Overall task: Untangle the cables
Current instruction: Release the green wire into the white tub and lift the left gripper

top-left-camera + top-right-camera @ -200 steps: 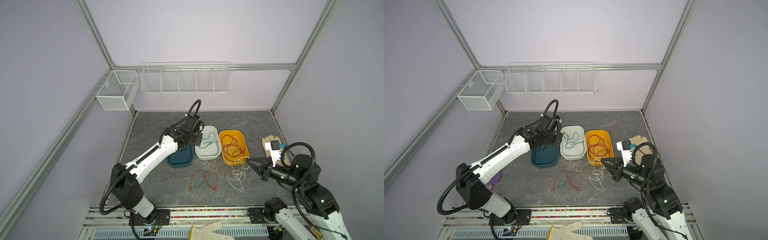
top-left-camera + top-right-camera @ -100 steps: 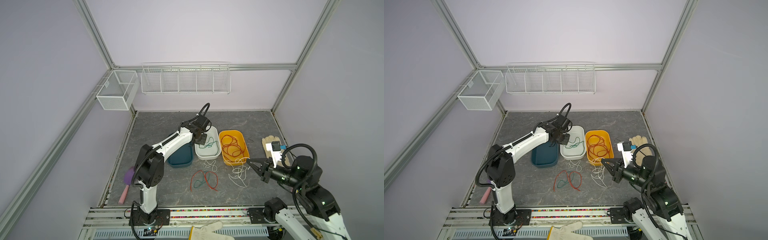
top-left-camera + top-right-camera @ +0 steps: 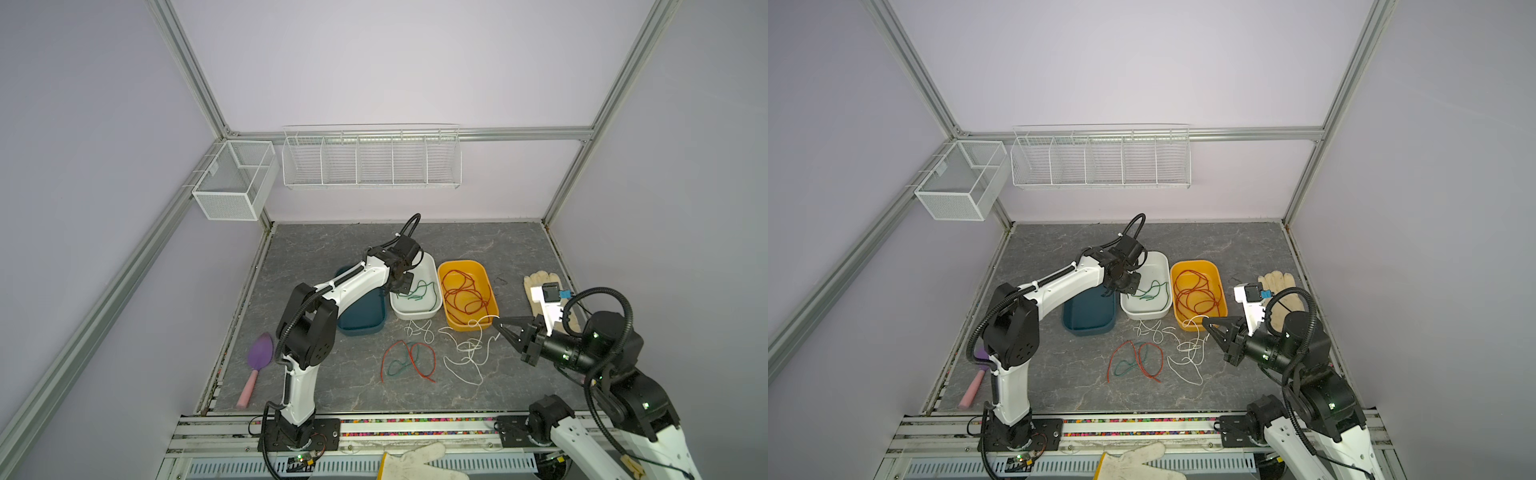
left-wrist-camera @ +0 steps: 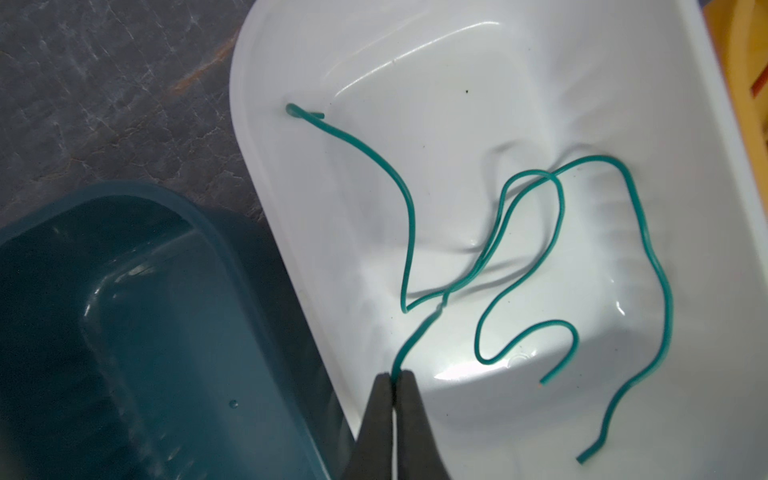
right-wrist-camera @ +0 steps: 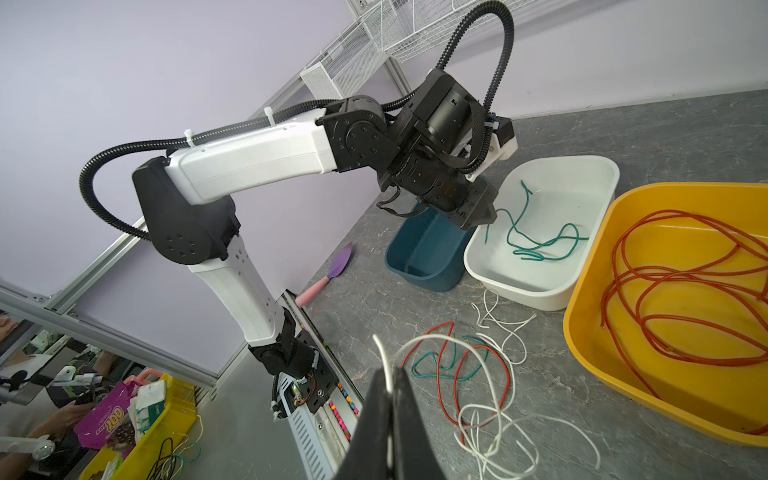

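Note:
My left gripper (image 4: 392, 376) is shut on one end of a dark green cable (image 4: 413, 216). The rest of it lies looped in the white tray (image 4: 415, 83). In both top views that gripper (image 3: 401, 286) (image 3: 1123, 291) hangs over the tray's left rim. My right gripper (image 5: 388, 370) (image 3: 496, 322) is shut on a white cable (image 5: 498, 415), whose tangle (image 3: 465, 353) lies on the table before the orange tray (image 3: 469, 326). Red-orange cable (image 3: 461, 295) is coiled in the orange tray. A red and green tangle (image 3: 409, 359) (image 5: 453, 357) lies on the table.
A teal tray (image 3: 361, 324) stands left of the white tray. A purple-and-pink trowel (image 3: 257, 361) lies at the left edge. A glove (image 3: 540, 282) lies at the right. Wire baskets (image 3: 370, 162) hang on the back wall.
The left arm has folded its elbow upward and its gripper has shifted right, from over the teal tray to the white tray's rim. The right gripper has barely moved.

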Motion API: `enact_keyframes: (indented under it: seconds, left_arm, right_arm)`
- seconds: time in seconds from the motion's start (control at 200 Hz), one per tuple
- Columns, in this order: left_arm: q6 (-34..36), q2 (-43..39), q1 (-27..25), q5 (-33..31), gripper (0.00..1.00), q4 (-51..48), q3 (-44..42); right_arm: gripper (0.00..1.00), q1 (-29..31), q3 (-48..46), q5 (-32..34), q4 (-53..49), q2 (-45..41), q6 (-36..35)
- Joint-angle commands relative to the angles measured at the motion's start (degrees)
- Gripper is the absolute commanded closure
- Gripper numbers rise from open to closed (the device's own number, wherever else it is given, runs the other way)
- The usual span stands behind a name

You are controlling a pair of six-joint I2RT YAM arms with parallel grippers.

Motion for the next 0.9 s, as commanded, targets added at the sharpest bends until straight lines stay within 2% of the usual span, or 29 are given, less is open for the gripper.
enact_keyframes:
  seconds: [0.0, 0.265, 0.635, 0.805, 0.895]
  left_arm:
    - [-0.38, 0.83, 0.46, -0.85, 1.0, 0.07, -0.37]
    - [-0.66, 1.7, 0.5, 0.09, 1.0, -0.46, 0.66]
    - [-0.68, -3.55, 0.5, 1.92, 0.58, -1.12, 2.54]
    - [-0.66, -10.88, 0.5, 5.06, 0.48, 2.42, -0.84]
    - [-0.9, -16.25, 0.5, 9.92, 0.45, 6.01, -5.13]
  right_arm:
    - [0.94, -0.03, -0.9, -0.24, 1.1, -0.84, -0.78]
    - [0.94, -0.1, -0.89, -0.33, 1.38, -0.66, -0.69]
    - [0.94, -0.08, -1.11, -0.24, 2.13, -0.11, 0.19]
    - [0.94, -0.11, -1.02, -0.4, 2.94, 0.29, 1.06]
    - [0.94, -0.03, -0.89, -0.65, 3.5, 0.57, 1.63]
